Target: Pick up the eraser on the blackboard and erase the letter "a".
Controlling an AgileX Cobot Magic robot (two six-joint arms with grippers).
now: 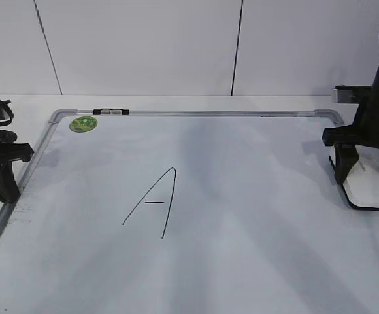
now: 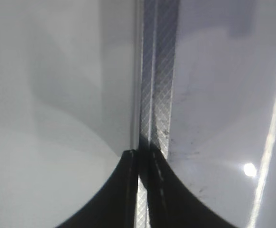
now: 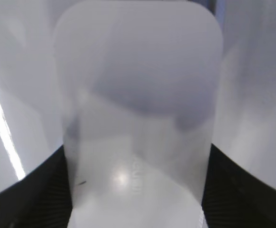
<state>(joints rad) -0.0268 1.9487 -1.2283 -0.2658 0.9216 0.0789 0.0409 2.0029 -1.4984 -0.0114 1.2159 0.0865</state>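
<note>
Left side: the left gripper (image 1: 6,171) sits low at the left frame of the blackboard (image 1: 196,112), and its wrist view shows the 2 fingers (image 2: 128,190) pressed together over the frame rail, holding nothing.

Centre: 1 capital "A" (image 1: 153,204) is the only mark visible on the board. No lowercase letter "a" shows in any view. A green sticker (image 1: 83,123) sits at the top left corner.

Right side: the right gripper (image 1: 362,171) stands at the right edge of the board with the eraser (image 1: 368,188) between its fingers (image 3: 28,199); the fingers flank both long sides closely, and the eraser is held up off the board, over the right frame rail.

Risks, as judged:
1. With no lowercase mark in sight, a sweep toward the centre may wipe the capital instead.
2. The grip is on smooth plastic sides; drag from the felt could twist the eraser out.
3. The eraser is held over the frame; lowering it there could catch the rail.
</note>
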